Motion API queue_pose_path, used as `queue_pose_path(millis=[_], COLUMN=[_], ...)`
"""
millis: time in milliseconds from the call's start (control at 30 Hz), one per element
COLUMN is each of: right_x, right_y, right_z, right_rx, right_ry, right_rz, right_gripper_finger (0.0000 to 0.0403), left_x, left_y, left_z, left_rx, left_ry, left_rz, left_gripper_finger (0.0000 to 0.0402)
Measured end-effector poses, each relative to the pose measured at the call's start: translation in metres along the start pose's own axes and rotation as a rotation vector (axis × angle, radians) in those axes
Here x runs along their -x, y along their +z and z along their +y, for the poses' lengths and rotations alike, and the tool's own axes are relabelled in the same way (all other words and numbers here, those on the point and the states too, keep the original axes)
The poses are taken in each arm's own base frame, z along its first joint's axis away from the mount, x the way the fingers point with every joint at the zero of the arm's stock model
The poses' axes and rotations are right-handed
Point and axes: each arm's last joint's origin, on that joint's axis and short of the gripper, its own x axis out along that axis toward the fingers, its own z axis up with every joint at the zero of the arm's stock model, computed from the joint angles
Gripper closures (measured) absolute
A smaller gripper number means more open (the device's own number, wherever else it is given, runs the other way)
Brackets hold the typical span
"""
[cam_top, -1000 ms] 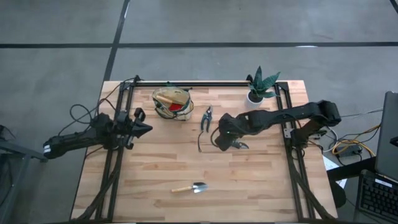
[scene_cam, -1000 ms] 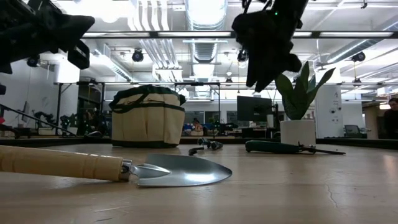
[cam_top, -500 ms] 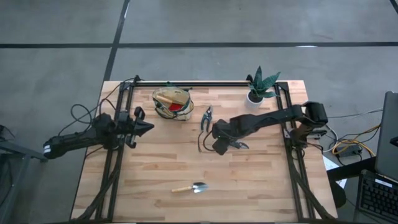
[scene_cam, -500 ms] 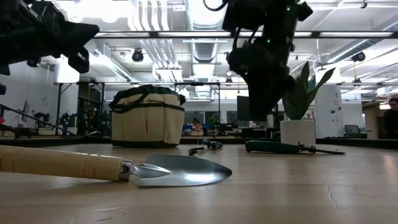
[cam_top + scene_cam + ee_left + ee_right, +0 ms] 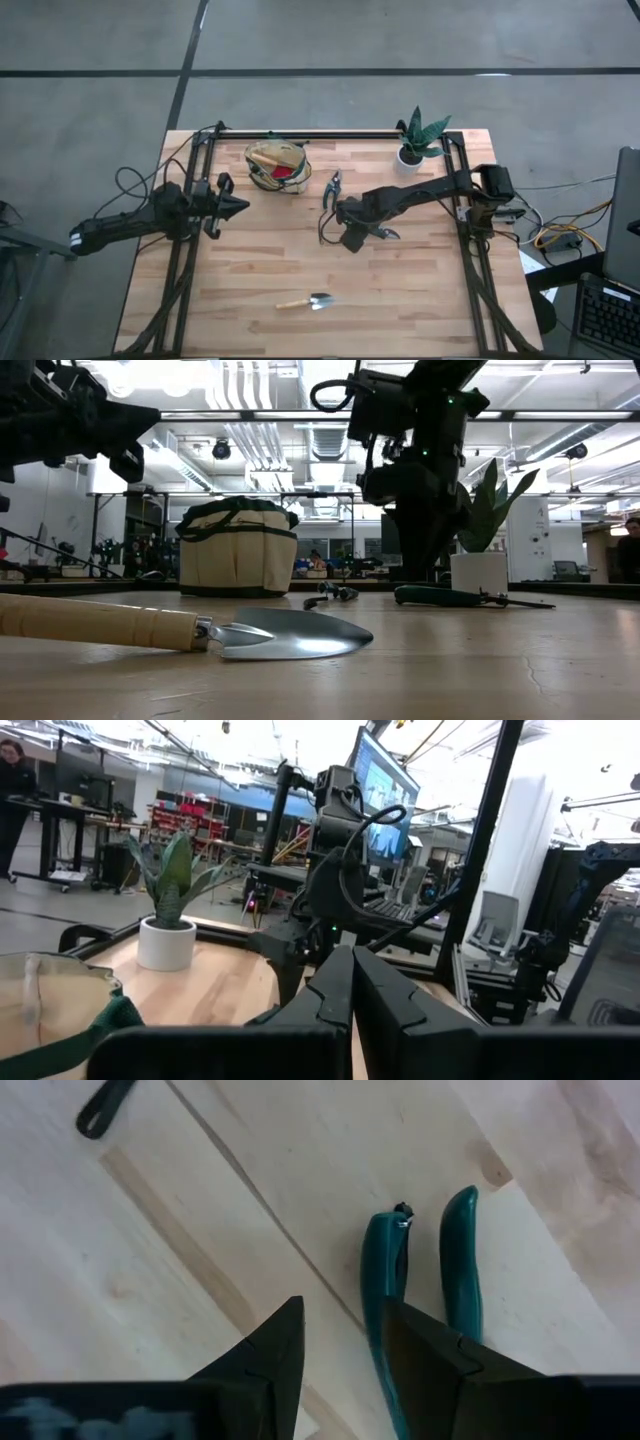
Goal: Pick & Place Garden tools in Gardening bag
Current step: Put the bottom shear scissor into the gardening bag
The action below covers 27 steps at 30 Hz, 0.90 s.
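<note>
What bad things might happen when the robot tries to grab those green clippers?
The right gripper has its fingers open over only one teal handle of the teal-handled pruning shears, so they might twist or slip out. The thin dark strap lies close by on the wooden table and might get bumped.

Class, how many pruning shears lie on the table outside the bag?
2. One pair lies beside the gardening bag; the other pair lies under the right claw. The bag may hide more.

A grey floor (image 5: pixel 320 35) surrounds the wooden table (image 5: pixel 250 270); ceiling lights (image 5: pixel 330 380) glow above a monitor (image 5: pixel 380 795).
</note>
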Motion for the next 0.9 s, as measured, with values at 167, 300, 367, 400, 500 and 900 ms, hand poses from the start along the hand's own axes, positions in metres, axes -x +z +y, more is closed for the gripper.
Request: queue_pose_path(millis=[167, 300, 367, 400, 500, 900], right_x=[-0.011, -0.015, -0.015, -0.015, -0.015, -0.020], right_y=[0.002, 0.004, 0.005, 0.005, 0.007, 0.015], right_z=[0.000, -0.001, -0.002, -0.002, -0.003, -0.007], right_rx=[0.000, -0.005, -0.009, -0.009, -0.016, -0.033], right_ry=[-0.011, -0.018, -0.018, -0.018, -0.008, 0.056], right_rz=[0.011, 0.016, 0.016, 0.016, 0.008, 0.006], right_gripper_finger=[0.0287, 0.0294, 0.0299, 0.0302, 0.0318, 0.0394], left_x=[0.000, 0.000, 0.000, 0.000, 0.000, 0.000], left_y=[0.000, -0.001, -0.001, -0.001, -0.001, -0.001], left_z=[0.000, 0.000, 0.000, 0.000, 0.000, 0.000], left_rx=[0.002, 0.005, 0.006, 0.007, 0.007, 0.008], left_ry=[0.001, 0.000, -0.006, -0.006, -0.005, -0.003], left_rz=[0.003, 0.004, 0.005, 0.005, 0.006, 0.006], left_gripper_finger=[0.0392, 0.0392, 0.0392, 0.0392, 0.0392, 0.0392])
